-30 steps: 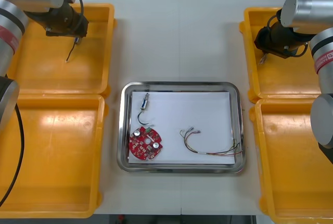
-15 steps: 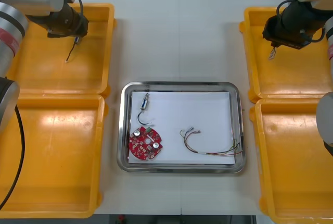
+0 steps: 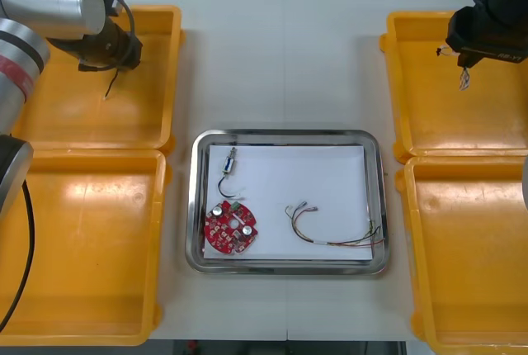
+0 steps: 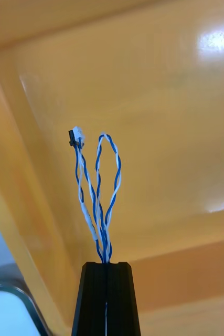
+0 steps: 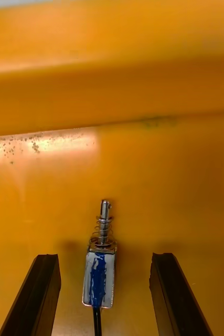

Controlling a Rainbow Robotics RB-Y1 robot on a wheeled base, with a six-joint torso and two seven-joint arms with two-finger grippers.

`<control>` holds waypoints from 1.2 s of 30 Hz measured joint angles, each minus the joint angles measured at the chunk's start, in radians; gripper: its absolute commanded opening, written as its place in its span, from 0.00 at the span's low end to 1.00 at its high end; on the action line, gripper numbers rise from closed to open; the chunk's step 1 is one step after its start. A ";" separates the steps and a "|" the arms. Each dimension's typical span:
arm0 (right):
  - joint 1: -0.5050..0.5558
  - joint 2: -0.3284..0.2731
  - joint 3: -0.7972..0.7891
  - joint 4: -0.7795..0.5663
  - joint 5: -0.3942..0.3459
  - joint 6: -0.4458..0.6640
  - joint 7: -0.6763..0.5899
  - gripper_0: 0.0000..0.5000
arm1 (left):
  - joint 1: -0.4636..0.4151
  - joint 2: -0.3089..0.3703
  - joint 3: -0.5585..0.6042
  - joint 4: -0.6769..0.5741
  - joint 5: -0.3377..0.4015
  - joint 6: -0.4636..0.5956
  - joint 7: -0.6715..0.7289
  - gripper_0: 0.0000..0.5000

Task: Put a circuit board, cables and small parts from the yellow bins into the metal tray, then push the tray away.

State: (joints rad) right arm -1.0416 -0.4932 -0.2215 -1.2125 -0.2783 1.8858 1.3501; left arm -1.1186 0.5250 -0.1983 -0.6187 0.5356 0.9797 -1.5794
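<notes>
The table (image 3: 285, 58) is brightly lit from above; white glare is seen in the far right yellow bin (image 4: 159, 79); shadows are faint

We see yellow bins (image 3: 91, 115), white counter (image 3: 280, 58), shiny silver tray (image 3: 289, 134) lined white, red circuit board (image 3: 231, 228), red-and-yellow cable (image 3: 346, 244), blue-and-white twisted cable (image 4: 98, 194), black right hand (image 4: 106, 265), silver small metal part (image 5: 99, 273) with blue body

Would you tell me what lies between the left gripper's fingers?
A small metal part, blue-bodied with a spring, touching neither finger of the left gripper, in the left wrist view.
</notes>
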 measured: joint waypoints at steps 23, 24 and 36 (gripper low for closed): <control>0.253 -0.152 -0.018 -0.480 -0.311 0.030 0.000 0.00 | 0.018 0.000 0.000 0.000 0.016 -0.024 -0.006 0.00; 0.267 -0.160 -0.018 -0.494 -0.326 0.030 0.000 0.00 | 0.018 0.000 0.000 0.000 0.017 -0.024 -0.006 0.00; 0.414 -0.187 -0.019 -0.754 -0.547 0.031 0.000 0.00 | 0.018 0.002 0.000 -0.031 0.020 0.059 -0.006 0.00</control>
State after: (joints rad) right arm -0.6277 -0.6799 -0.2401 -1.9664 -0.8253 1.9164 1.3503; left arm -1.1006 0.5274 -0.1983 -0.6496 0.5553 1.0385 -1.5854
